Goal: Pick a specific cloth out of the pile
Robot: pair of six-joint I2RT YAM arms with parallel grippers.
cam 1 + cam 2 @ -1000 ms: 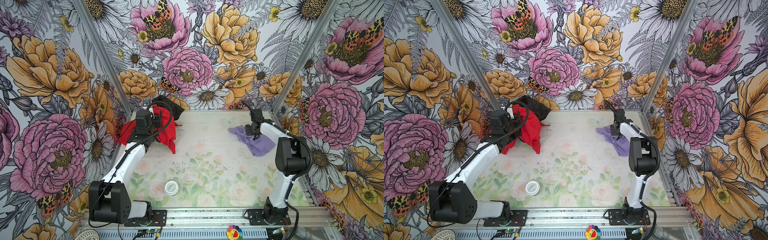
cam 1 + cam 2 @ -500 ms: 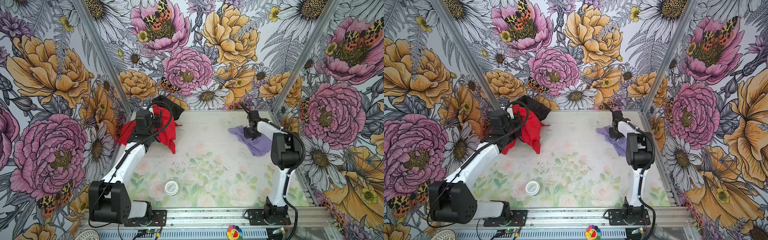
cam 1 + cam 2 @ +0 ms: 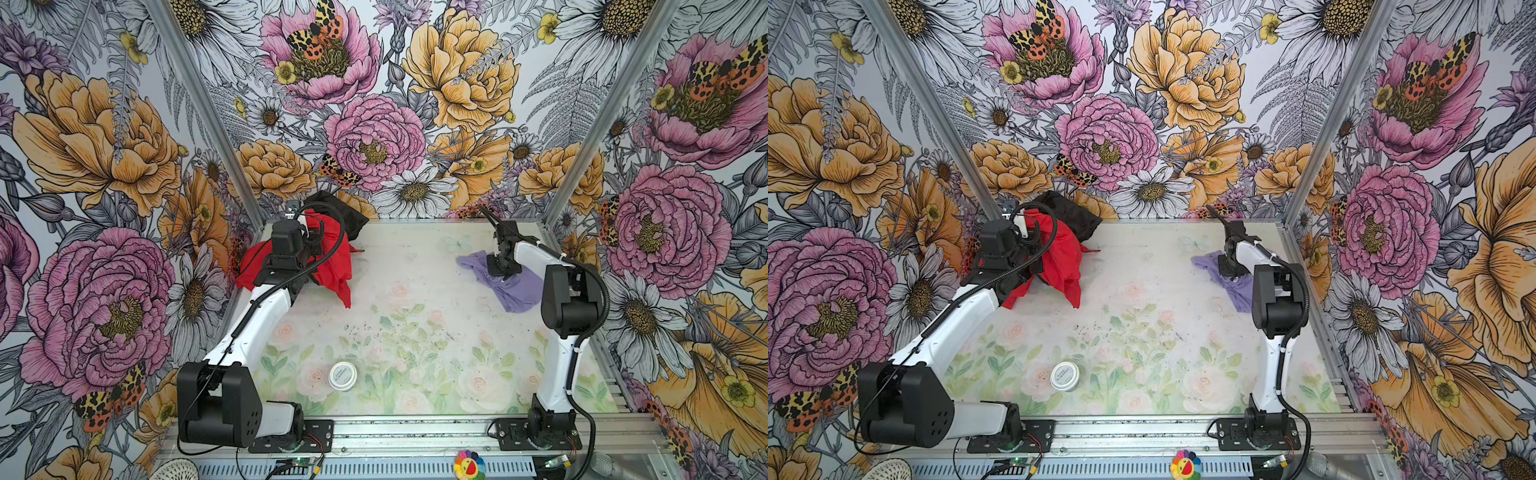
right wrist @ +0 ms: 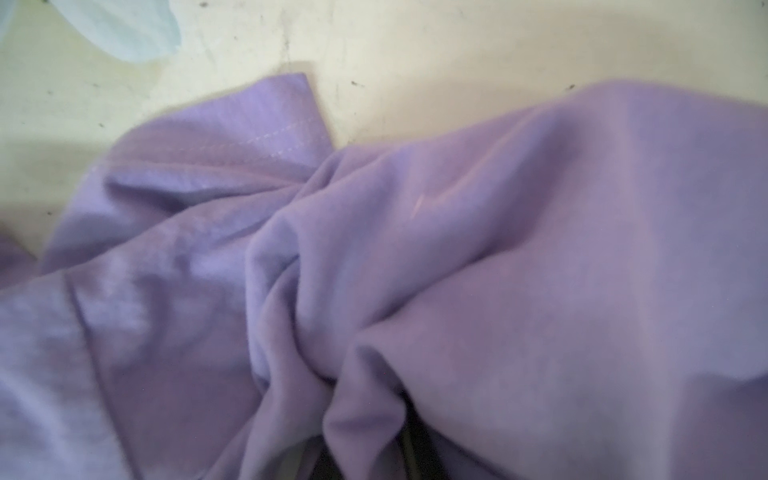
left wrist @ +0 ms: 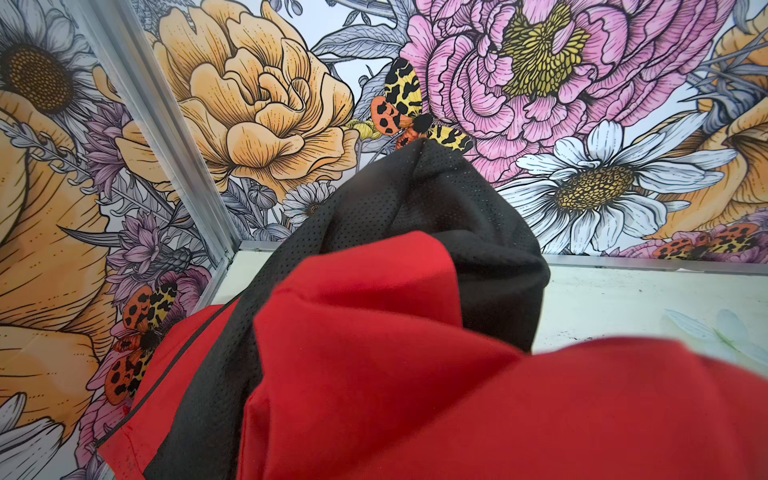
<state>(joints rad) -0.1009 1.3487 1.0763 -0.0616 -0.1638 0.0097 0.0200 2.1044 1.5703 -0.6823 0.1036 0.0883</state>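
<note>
A lavender cloth (image 3: 517,289) lies crumpled at the table's (image 3: 415,266) two o'clock under the right gripper (image 3: 503,272), well apart from the ten-o'clock pile (image 3: 332,249), a red cloth (image 3: 337,272) lying under the left gripper (image 3: 266,316) before a black cloth (image 3: 350,214); a white lid (image 3: 343,375) sits at seven o'clock.

Landmark: the round lid (image 3: 342,376), near the front of the table (image 3: 415,270). The pile (image 3: 336,270) lies behind-left of the lid. The cloth (image 3: 519,291) lies behind-right of it, well apart from the pile.

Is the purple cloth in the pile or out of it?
Out. The purple cloth lies bunched by itself at the right, clear of the red and black pile at the back left.
</note>
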